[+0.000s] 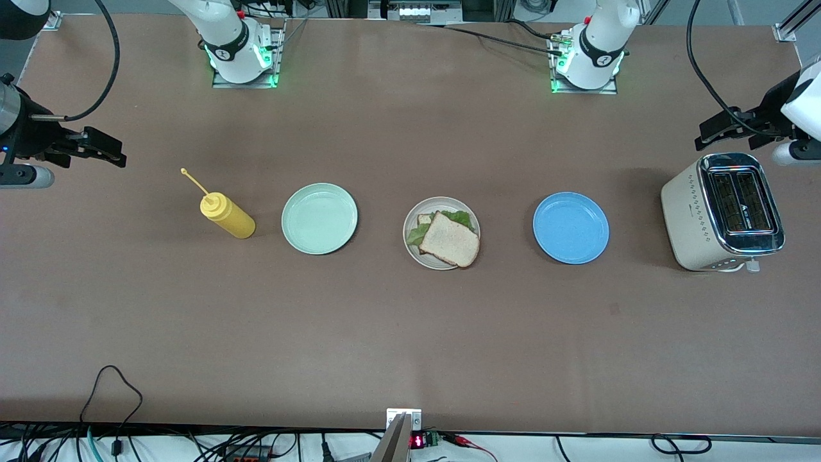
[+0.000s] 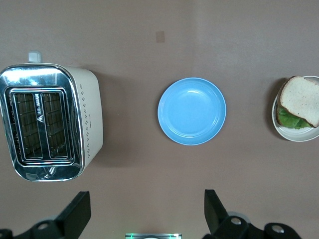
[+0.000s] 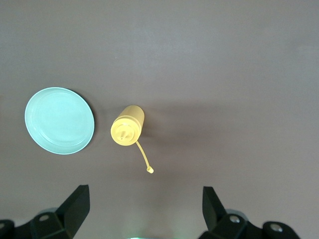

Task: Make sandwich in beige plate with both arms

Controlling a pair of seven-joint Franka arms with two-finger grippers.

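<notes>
The sandwich [image 1: 449, 240] lies on the beige plate [image 1: 414, 221] at the table's middle: a speckled bread slice on top, green lettuce showing under it. The left wrist view catches it too, sandwich [image 2: 300, 101] on the beige plate [image 2: 299, 134]. My left gripper [image 1: 721, 129] hangs open and empty in the air by the toaster at the left arm's end of the table; its fingers [image 2: 79, 211] stand wide apart. My right gripper [image 1: 102, 148] hangs open and empty at the right arm's end, its fingers [image 3: 77, 201] spread wide.
A blue plate [image 1: 571, 228] lies between the sandwich and a beige toaster [image 1: 721, 215]. A mint green plate [image 1: 319, 218] and a yellow squeeze bottle [image 1: 228, 215] with its cap dangling stand toward the right arm's end.
</notes>
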